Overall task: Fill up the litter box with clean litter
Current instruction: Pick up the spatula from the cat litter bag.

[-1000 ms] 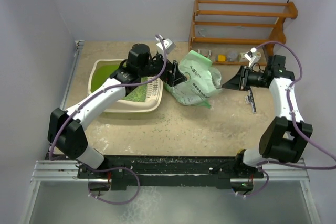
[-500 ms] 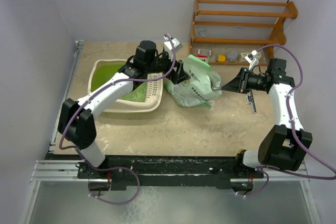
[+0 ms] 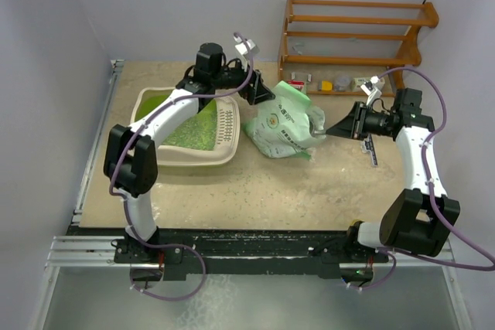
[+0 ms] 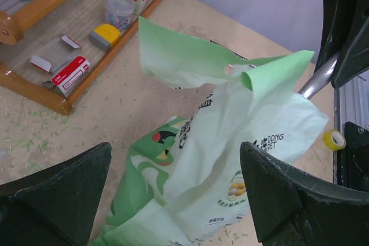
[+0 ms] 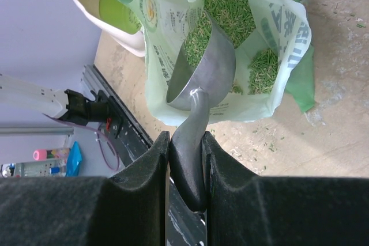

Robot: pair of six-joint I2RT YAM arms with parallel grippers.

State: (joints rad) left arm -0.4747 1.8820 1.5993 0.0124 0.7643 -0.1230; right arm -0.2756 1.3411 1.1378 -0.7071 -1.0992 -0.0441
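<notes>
Beside the bag (image 3: 282, 129), on its left, the litter box (image 3: 203, 161) sits holding green litter (image 3: 193, 133) (more of it shows now, the left arm having swung back off it). Left gripper (image 3: 259, 92) jaws spread wide, drawn back a little from the bag's top edge since half a second ago. Right gripper (image 3: 338, 127) unchanged, jaws pinching the scoop (image 5: 202, 70) handle, bowl inside the bag mouth among pellets

The scoop (image 5: 203, 73) between my right fingers (image 5: 138, 200) is smooth metal with a dull satin sheen. The fingers are matt black, probably plastic. The bag (image 4: 230, 142) is thin, creased, faintly glossy plastic film. The litter (image 5: 222, 10) is matt pellets, the litter box (image 3: 197, 158) smooth plastic, and the rack (image 3: 352, 32) lacquered wood.
</notes>
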